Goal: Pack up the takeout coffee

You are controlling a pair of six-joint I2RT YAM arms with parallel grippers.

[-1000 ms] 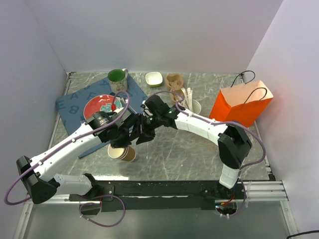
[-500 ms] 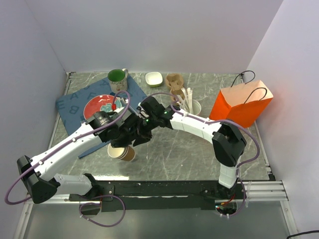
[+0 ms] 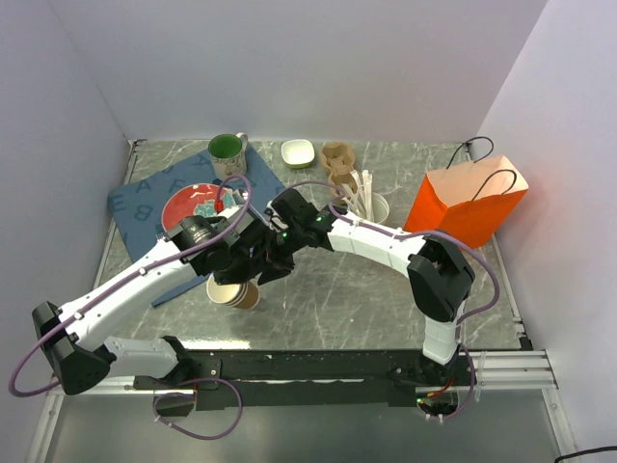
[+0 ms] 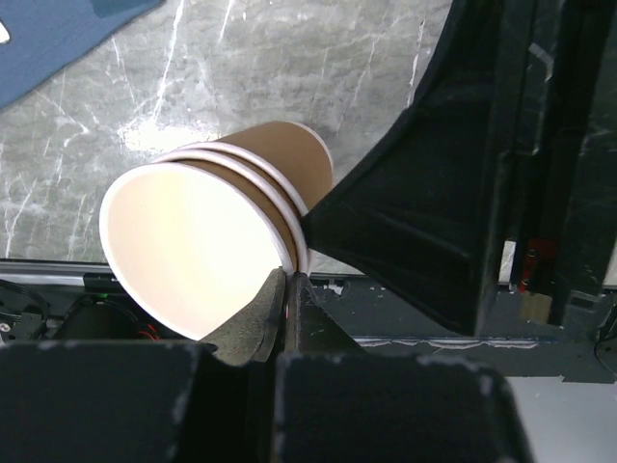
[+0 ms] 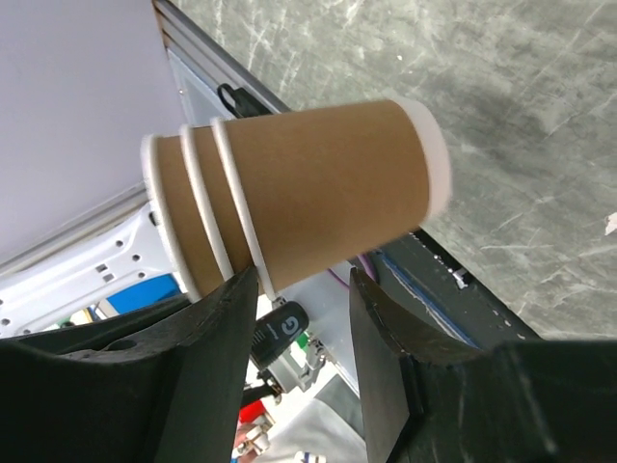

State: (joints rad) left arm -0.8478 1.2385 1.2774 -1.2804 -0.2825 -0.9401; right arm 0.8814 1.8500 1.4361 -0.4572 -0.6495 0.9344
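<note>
The takeout coffee's place cannot be told from these views. A stack of three nested brown paper cups (image 4: 207, 241), lidless, is held tilted above the marble table (image 3: 386, 294), close to its near edge. Its outermost rim is pinched by the left gripper (image 4: 287, 289), whose jaws are closed tight on the paper. The right gripper (image 5: 304, 289) is set just beneath the stack's side wall, its jaws parted about halfway; whether the cups are touched by it cannot be told.
</note>
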